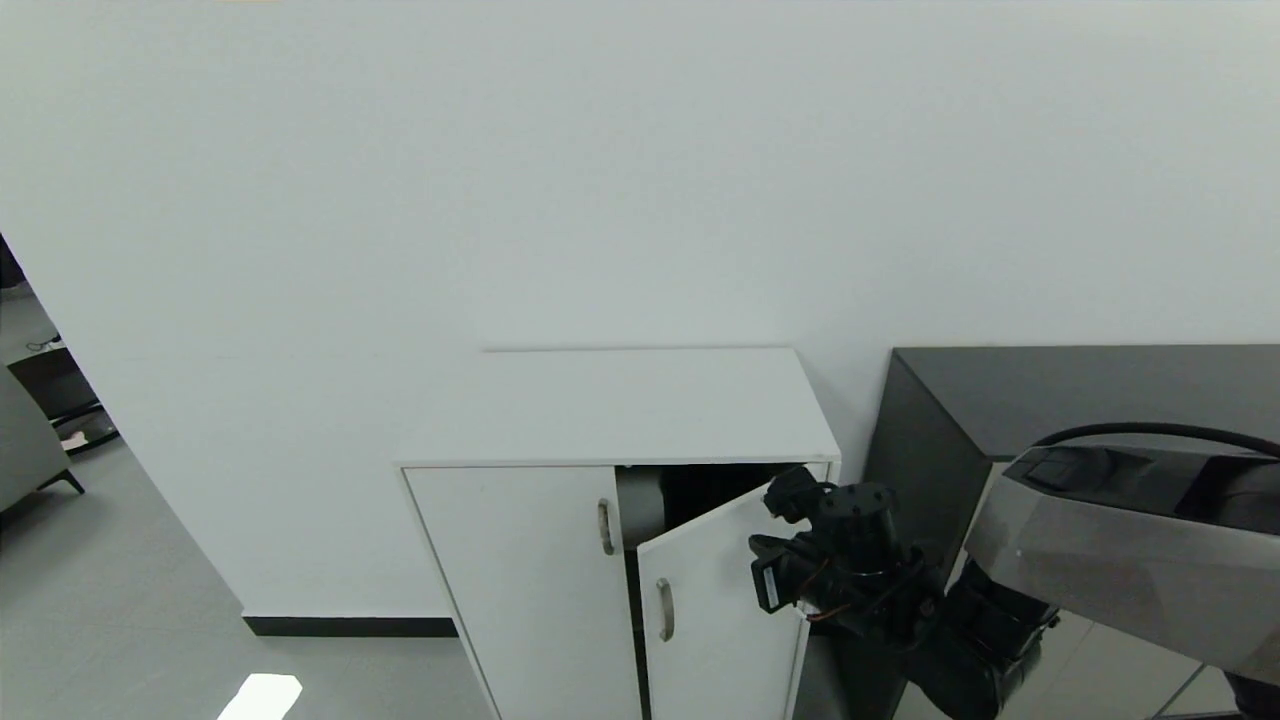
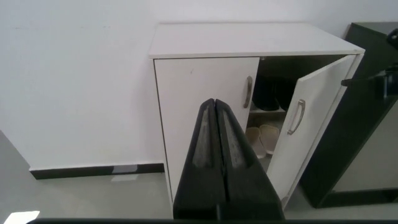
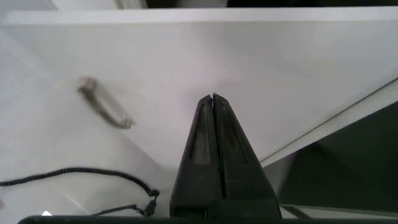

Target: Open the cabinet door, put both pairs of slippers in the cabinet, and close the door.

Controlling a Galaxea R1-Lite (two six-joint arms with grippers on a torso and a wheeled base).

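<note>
A white cabinet (image 1: 620,405) stands against the wall. Its left door (image 1: 520,570) is closed and its right door (image 1: 705,610) hangs partly open. My right gripper (image 1: 792,497) is shut, its tip (image 3: 213,98) resting against the outer face of the right door near the top edge, some way from the door handle (image 3: 106,103). The left gripper (image 2: 216,103) is shut and empty, held back from the cabinet and pointing at it. Through the gap, a pale pair of slippers (image 2: 263,138) lies on a lower shelf, with dark shapes (image 2: 270,93) on the shelf above.
A black cabinet (image 1: 1050,385) stands right beside the white one, close behind the open door. Open grey floor (image 1: 150,600) lies to the left. A grey chair (image 1: 25,440) shows at the far left edge.
</note>
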